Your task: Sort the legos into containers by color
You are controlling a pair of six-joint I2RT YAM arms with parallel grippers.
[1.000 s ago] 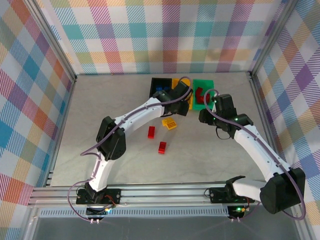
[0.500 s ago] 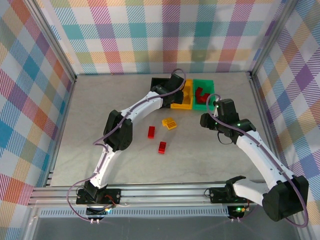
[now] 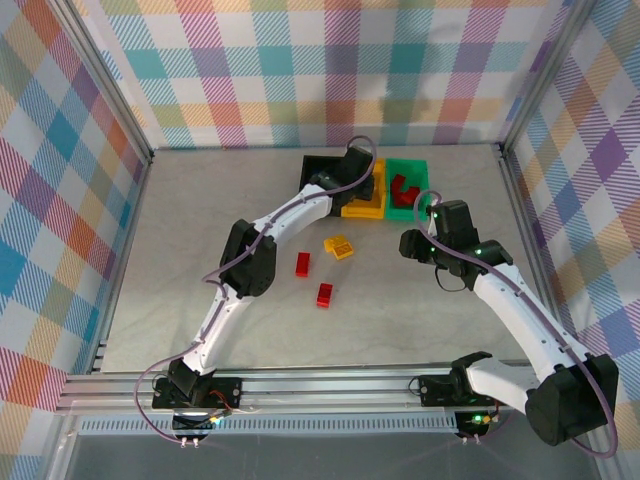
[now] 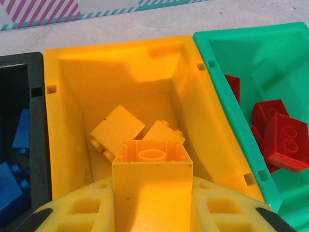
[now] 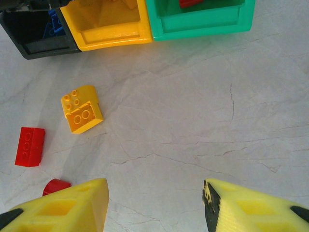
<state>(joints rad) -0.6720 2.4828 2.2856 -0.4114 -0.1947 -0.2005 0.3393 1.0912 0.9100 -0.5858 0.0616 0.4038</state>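
Left gripper clamps a yellow brick, lower centre, above the yellow bin holding two more; green bin holds red bricks; right gripper gapes empty.

Three open-top bins stand touching in a row near the far wall: the black bin on the left, the yellow bin in the middle and the green bin on the right. Blue bricks lie in the black one, two tilted yellow bricks lie on the yellow one's floor, and several red bricks are piled in the green one. Another yellow brick, its hollow underside facing up, is pinched in the left gripper above the yellow bin. On the table nearer the arms lie two touching yellow pieces, a flat red brick and a second red brick, well apart from the bins.
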